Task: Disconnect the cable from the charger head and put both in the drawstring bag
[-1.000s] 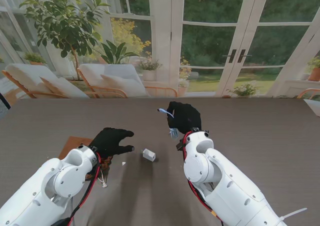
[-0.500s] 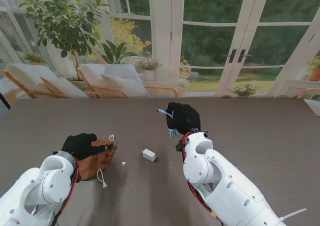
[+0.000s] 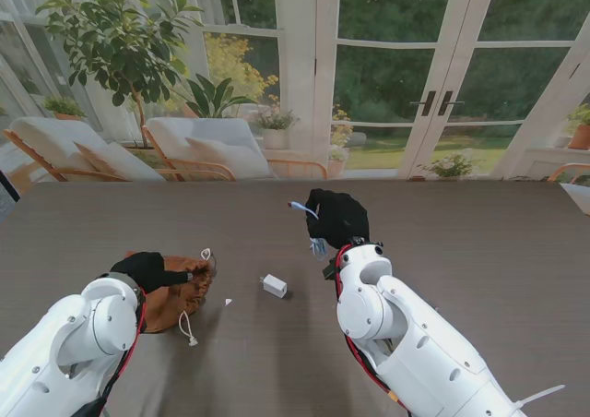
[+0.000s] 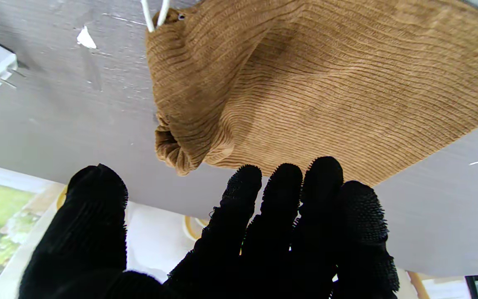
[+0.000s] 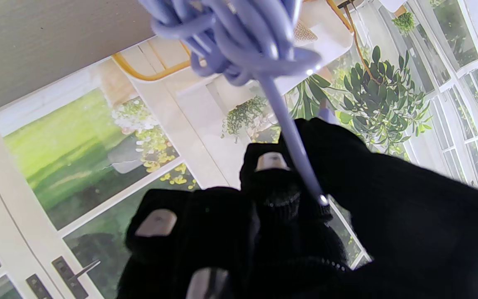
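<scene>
Corduroy-brown, the drawstring bag (image 3: 180,292) is lying on the surface (image 3: 461,232) with nothing stored yet. Unplugging looks done: the charger head (image 3: 274,285) is sitting alone just right of the bag, while the right robot hand (image 3: 338,218) is gripping the bundled lilac cable (image 5: 239,37). The left robot hand (image 4: 239,232) is hovering by the bag, fingers released, grasping nothing.

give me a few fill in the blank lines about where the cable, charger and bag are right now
1. The coiled cable is held by the ____ hand.
2. The white charger head lies on the ____, held by neither hand.
3. The drawstring bag is ____ in colour.
4. The left hand is over the ____.

Missing words: right; table; brown; bag
</scene>
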Action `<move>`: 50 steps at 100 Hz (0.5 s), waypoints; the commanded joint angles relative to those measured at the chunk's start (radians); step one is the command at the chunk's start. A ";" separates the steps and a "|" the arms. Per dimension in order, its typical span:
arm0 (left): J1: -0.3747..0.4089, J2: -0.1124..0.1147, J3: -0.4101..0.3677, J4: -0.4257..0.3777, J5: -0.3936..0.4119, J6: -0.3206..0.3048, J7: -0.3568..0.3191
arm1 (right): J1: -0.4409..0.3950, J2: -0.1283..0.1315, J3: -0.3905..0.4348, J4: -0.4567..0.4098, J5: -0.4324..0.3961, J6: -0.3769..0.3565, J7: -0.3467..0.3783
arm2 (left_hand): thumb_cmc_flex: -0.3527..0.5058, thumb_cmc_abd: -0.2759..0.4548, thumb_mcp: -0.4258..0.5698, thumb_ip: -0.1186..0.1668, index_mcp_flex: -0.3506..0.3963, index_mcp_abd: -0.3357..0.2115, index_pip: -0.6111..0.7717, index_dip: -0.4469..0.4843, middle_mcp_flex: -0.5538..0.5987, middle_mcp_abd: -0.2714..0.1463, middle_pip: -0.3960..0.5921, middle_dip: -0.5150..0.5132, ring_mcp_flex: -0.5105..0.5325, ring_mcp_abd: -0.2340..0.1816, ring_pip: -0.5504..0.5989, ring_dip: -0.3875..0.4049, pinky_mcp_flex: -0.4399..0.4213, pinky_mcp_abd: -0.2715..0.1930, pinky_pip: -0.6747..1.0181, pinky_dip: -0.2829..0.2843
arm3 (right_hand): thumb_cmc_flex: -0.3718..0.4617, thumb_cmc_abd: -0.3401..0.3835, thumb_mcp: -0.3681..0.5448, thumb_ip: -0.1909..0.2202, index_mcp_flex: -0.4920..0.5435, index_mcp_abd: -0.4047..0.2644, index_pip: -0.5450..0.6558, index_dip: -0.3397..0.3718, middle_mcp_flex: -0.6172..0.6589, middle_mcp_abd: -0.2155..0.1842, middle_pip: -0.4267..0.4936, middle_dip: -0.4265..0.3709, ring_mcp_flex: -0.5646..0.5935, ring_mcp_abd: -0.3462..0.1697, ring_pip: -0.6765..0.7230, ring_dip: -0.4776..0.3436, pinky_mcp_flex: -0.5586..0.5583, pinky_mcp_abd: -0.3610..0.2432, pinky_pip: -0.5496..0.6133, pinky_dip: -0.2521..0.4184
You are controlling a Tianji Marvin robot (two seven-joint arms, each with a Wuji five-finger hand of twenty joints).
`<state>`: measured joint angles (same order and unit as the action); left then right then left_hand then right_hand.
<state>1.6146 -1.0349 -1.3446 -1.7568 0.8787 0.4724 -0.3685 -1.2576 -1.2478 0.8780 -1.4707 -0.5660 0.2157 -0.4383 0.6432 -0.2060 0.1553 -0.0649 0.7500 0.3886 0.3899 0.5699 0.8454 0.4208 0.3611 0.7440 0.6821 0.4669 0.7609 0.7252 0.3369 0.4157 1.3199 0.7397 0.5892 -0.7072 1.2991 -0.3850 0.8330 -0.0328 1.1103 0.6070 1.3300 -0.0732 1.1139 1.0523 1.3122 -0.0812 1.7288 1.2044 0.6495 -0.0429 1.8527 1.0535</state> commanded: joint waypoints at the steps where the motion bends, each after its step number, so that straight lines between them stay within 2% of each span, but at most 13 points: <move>1: -0.014 0.001 0.007 0.015 0.002 0.012 -0.030 | -0.005 -0.006 -0.002 -0.002 0.002 -0.002 0.010 | -0.034 0.045 -0.031 0.026 0.021 -0.001 0.049 0.032 0.029 0.014 0.030 0.020 0.046 0.034 0.043 0.020 0.041 0.024 0.060 0.012 | 0.069 0.062 0.071 0.018 0.114 -0.147 0.171 0.120 0.112 0.130 0.073 -0.007 0.008 -0.151 0.082 0.017 0.585 -0.096 0.241 0.056; 27: -0.055 0.011 0.054 0.047 0.026 0.076 -0.079 | -0.001 -0.007 0.001 0.004 0.003 -0.001 0.006 | -0.065 0.070 -0.068 0.030 0.024 0.003 0.132 0.071 0.066 0.014 0.073 0.043 0.106 0.031 0.087 0.027 0.113 0.032 0.111 0.027 | 0.069 0.062 0.071 0.018 0.113 -0.147 0.171 0.120 0.112 0.129 0.073 -0.007 0.008 -0.150 0.083 0.017 0.585 -0.095 0.241 0.057; 50: -0.088 0.016 0.085 0.085 0.025 0.080 -0.098 | -0.003 -0.008 0.001 0.008 0.007 -0.002 0.004 | -0.064 0.075 -0.092 0.034 0.050 -0.010 0.205 0.099 0.112 -0.002 0.102 0.057 0.163 0.019 0.113 0.023 0.174 0.030 0.161 0.033 | 0.068 0.062 0.071 0.017 0.112 -0.149 0.171 0.120 0.112 0.129 0.074 -0.007 0.008 -0.151 0.082 0.018 0.585 -0.096 0.241 0.059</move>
<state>1.5348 -1.0184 -1.2638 -1.6855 0.9103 0.5540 -0.4466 -1.2566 -1.2508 0.8802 -1.4616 -0.5596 0.2160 -0.4453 0.6090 -0.1638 0.0895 -0.0657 0.7702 0.3792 0.5611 0.6543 0.9253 0.4079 0.4463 0.7839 0.8074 0.4661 0.8477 0.7364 0.4774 0.4389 1.4176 0.7536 0.5892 -0.7071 1.2991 -0.3850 0.8330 -0.0328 1.1103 0.6072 1.3300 -0.0732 1.1157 1.0523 1.3122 -0.0812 1.7288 1.2046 0.6495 -0.0429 1.8536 1.0536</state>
